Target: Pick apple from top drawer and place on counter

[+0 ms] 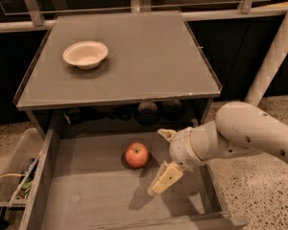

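Note:
The red apple with yellowish patches lies on the bare bottom of the open top drawer, near its middle. My gripper is inside the drawer just right of the apple, open, with one finger at the back and one cream finger at the front. The fingers do not touch the apple. The grey-brown counter lies above and behind the drawer.
A shallow cream-white bowl sits on the counter's left side. A clear plastic bin of clutter hangs left of the drawer. Dark round items sit in the shelf behind the drawer. A pale pole slants at the right.

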Tool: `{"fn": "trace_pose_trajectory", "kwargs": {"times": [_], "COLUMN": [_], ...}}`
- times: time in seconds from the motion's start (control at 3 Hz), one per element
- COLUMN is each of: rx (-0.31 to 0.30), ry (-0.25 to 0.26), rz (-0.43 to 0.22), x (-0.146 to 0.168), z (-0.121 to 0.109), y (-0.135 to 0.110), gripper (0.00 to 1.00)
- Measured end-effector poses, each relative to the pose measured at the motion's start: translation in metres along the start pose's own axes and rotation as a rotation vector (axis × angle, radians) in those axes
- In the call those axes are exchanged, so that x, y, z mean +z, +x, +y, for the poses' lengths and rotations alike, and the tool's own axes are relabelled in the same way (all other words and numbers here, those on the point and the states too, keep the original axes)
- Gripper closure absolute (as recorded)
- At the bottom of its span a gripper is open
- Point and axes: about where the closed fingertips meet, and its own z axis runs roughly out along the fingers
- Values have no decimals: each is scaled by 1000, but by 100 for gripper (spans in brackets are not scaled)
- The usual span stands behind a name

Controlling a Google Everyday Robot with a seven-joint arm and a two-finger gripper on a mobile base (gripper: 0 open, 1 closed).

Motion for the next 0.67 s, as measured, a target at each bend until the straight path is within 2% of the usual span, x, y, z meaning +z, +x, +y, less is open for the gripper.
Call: {"fn": "trace_pose_trajectory", "kwargs": {"times": [0.33, 0.67], "rx": [-85, -160], "ry": [48, 68], "rz": [-71, -140], "x": [17, 40], "z": [-21, -35], "y": [-15, -27], "gripper": [0, 0]}}
